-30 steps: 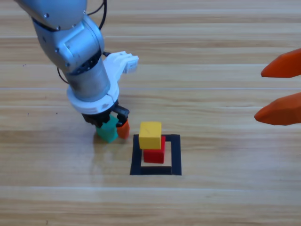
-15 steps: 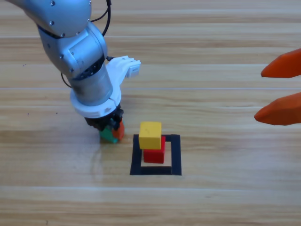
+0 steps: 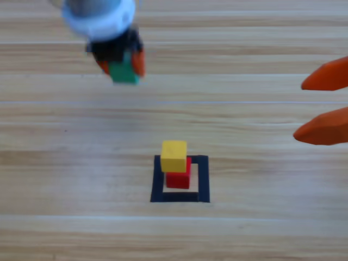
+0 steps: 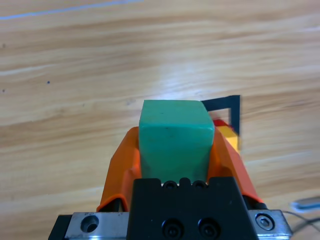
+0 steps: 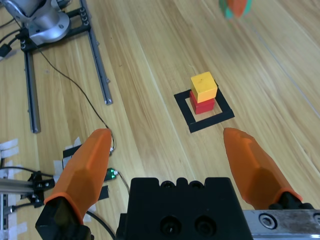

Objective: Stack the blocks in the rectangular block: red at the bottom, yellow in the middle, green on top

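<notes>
The yellow cube [image 3: 173, 156] sits on the red cube [image 3: 178, 179] inside the black tape rectangle [image 3: 158, 182]; the same stack shows in the right wrist view as yellow [image 5: 204, 86] over red [image 5: 201, 105]. My left gripper [image 3: 122, 64] hangs high above the table at the upper left, shut on the teal-green cube [image 3: 123, 72]. In the left wrist view the green cube [image 4: 174, 138] fills the space between the orange jaws. My right gripper [image 3: 324, 104] waits at the right edge, open and empty.
In the right wrist view, a metal frame [image 5: 95, 55] and a black cable [image 5: 80, 92] lie on the table to the left of the tape outline [image 5: 204, 122]. Bare wood surrounds the stack.
The left gripper closed on the green cube beside the outline and lifted it up and away toward the picture's top. The right gripper and the stack have not moved.
</notes>
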Available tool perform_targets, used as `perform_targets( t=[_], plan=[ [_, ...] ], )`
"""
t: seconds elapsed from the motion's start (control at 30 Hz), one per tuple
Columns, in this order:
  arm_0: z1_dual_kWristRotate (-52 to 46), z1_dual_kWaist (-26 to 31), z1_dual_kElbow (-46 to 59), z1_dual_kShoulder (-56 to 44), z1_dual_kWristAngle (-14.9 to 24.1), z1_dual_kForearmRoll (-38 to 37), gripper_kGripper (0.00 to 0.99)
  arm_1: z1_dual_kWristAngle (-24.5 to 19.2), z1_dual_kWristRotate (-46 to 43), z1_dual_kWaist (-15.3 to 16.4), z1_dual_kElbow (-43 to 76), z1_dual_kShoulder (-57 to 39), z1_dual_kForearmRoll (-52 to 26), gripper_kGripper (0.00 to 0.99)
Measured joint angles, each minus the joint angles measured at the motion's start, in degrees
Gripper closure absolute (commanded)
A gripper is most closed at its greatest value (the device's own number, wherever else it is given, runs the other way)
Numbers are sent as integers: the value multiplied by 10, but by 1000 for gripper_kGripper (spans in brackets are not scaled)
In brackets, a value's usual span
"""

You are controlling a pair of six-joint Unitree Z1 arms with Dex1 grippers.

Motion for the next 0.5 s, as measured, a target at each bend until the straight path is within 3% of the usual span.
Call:
perform_targets(
  t=[0.1, 0.5],
  plan=[
    [-48, -2, -114, 7, 0, 81, 990, 0, 0, 0, 0, 2, 0, 2],
    [-106, -79, -122, 82, -5, 107, 990, 0, 0, 0, 0, 2, 0, 2]
  ],
)
